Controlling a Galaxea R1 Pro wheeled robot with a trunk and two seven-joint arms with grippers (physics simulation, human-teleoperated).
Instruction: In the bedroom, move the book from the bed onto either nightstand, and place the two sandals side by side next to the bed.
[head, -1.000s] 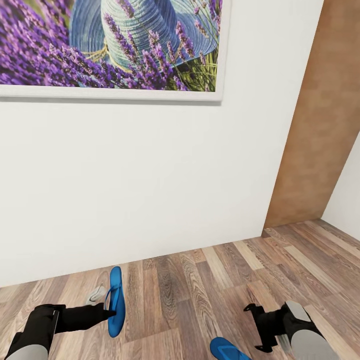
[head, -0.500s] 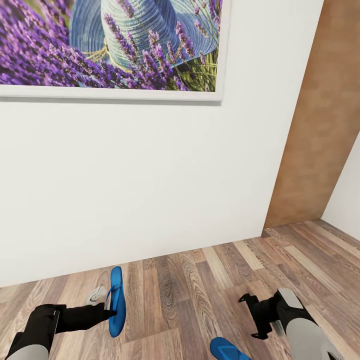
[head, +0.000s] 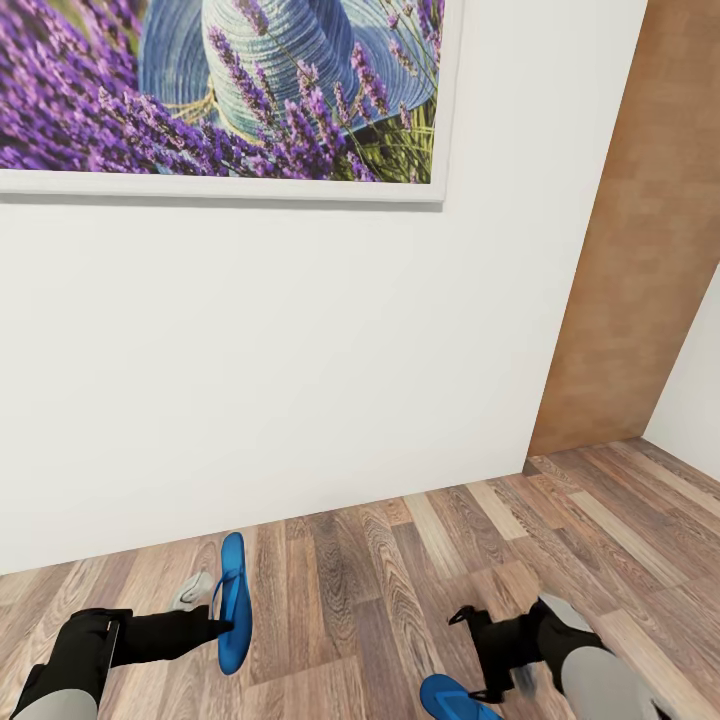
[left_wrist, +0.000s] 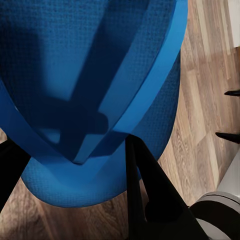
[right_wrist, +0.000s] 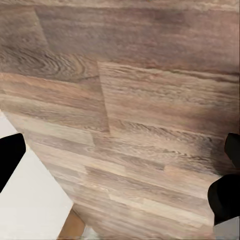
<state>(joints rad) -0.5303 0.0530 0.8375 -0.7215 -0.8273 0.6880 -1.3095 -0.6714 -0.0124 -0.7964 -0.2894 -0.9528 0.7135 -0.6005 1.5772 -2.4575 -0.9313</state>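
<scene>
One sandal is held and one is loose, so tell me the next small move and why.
Probably bring the open right pincer down over the second sandal on the floor and close. The left pincer already grips the first sandal, and the right one holds nothing, close by the loose sandal.

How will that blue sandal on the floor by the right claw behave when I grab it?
The floor sandal looks thin and flat, so probably light and bendy. The matching sandal in the left claw stays straight on edge, so likely not floppy. Lying flat on planks, it may slide.
</scene>
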